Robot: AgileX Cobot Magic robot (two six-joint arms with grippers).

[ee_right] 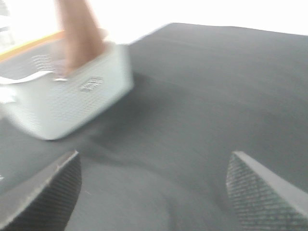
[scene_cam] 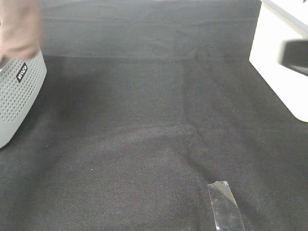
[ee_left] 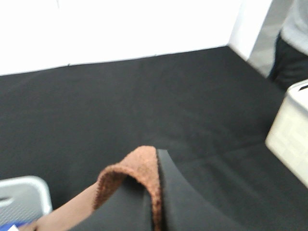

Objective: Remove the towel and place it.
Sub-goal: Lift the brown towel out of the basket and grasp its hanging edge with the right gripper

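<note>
Brown and fluffy, the towel (ee_left: 130, 168) is pinched tight in the left gripper (ee_left: 156, 185). The two dark fingers (ee_left: 187, 202) are squeezed close together, with a fold of the towel's edge poking out past their tips. The rest of the towel hangs down below this gripper. A grey basket (ee_left: 24, 197) with little holes sits just under it and to one side. In the high view the towel (scene_cam: 19, 29) is a blurry shape right over the basket (scene_cam: 19, 91). I cannot tell if its low end touches the rim.

The right gripper (ee_right: 154, 161) is wide open and holds nothing. Its two bumpy fingers (ee_right: 48, 192) are far apart, above the black worktop (scene_cam: 154, 120). The basket (ee_right: 72, 101) and the towel (ee_right: 77, 33) are well ahead of this gripper, off to one side.

Between the two grippers the cloth on the worktop is bare and a bit wrinkly, with lots of room to move. A white box (scene_cam: 279, 72) stands at the far edge, on the right gripper's side. A strip of shiny tape (scene_cam: 225, 204) lies on the near edge.
</note>
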